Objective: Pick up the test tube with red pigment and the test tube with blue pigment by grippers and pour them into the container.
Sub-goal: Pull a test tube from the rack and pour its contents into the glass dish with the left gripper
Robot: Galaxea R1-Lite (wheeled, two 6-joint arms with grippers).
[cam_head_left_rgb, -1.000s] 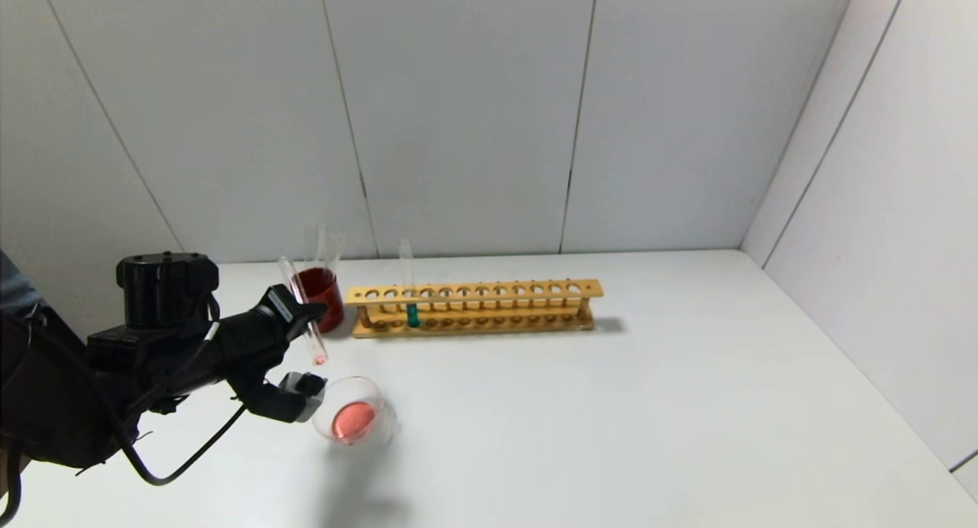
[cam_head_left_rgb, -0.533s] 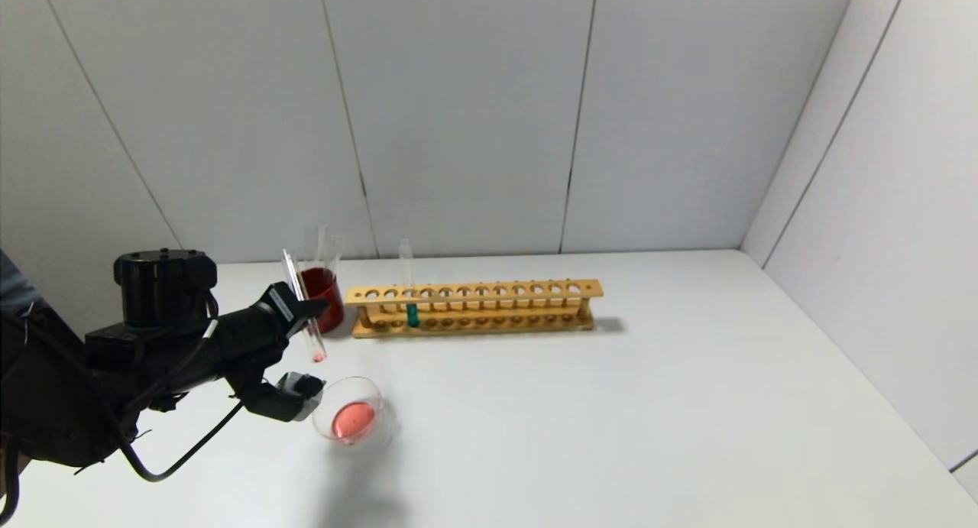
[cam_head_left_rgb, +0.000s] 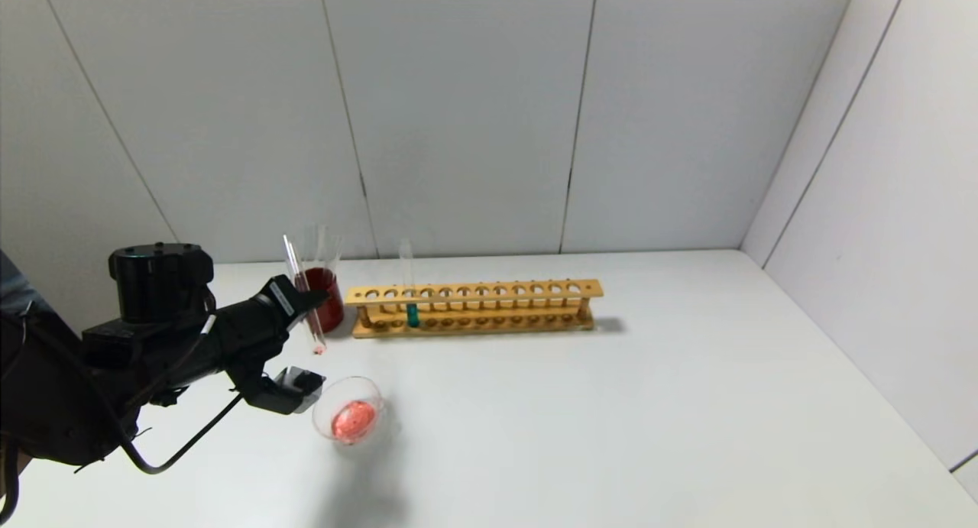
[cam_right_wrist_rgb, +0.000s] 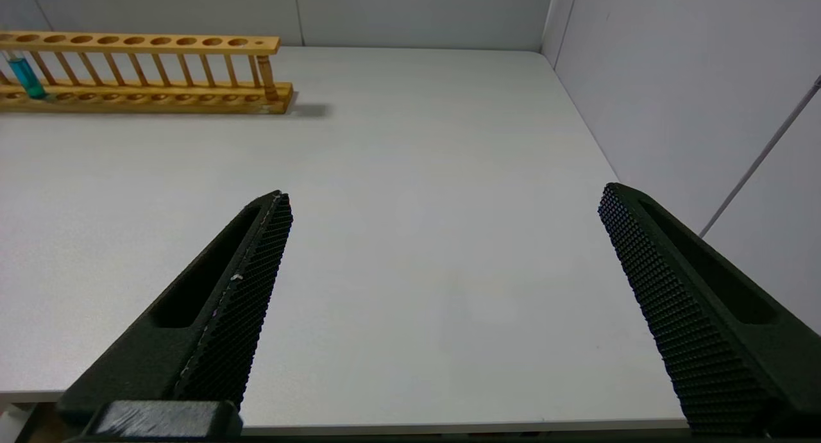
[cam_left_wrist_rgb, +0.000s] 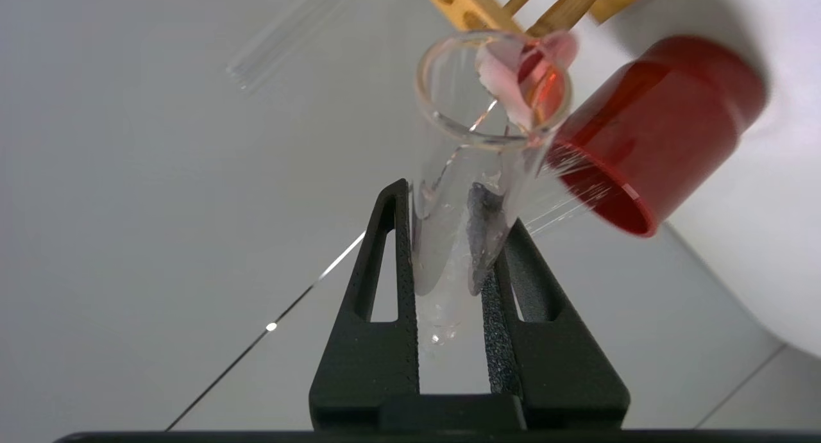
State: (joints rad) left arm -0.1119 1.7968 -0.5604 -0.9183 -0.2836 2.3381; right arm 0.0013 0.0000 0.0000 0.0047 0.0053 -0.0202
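Head view: my left gripper [cam_head_left_rgb: 304, 308] holds the red tube [cam_head_left_rgb: 302, 295] tipped over, mouth down, beside the red cup [cam_head_left_rgb: 322, 297] and above and behind the dish [cam_head_left_rgb: 349, 419]. Red liquid already lies in the dish and only a trace of red shows at the tube's mouth, so I judge this pour is done and my step in hand is putting the spent tube away, probably in the cup with the other clear tubes. To do that well I should turn the tube upright, bring its round end over the cup's mouth clear of the tubes standing there, lower it gently and let go only once the glass is resting. The blue tube [cam_head_left_rgb: 411, 299] stands in the rack [cam_head_left_rgb: 474, 308], not yet poured.

Left wrist view: my fingers [cam_left_wrist_rgb: 378, 263] are nearly together, pinching the red tube [cam_left_wrist_rgb: 471, 174] on both sides at mid-length. The tube's open mouth points toward the camera, with the cup [cam_left_wrist_rgb: 654, 132] just beyond.

Right wrist view: my right gripper [cam_right_wrist_rgb: 442, 231] hangs over bare table [cam_right_wrist_rgb: 410, 174], fingers [cam_right_wrist_rgb: 253, 263] spread wide, holding nothing. The blue tube [cam_right_wrist_rgb: 24, 76] and rack [cam_right_wrist_rgb: 147, 71] are well apart from it.
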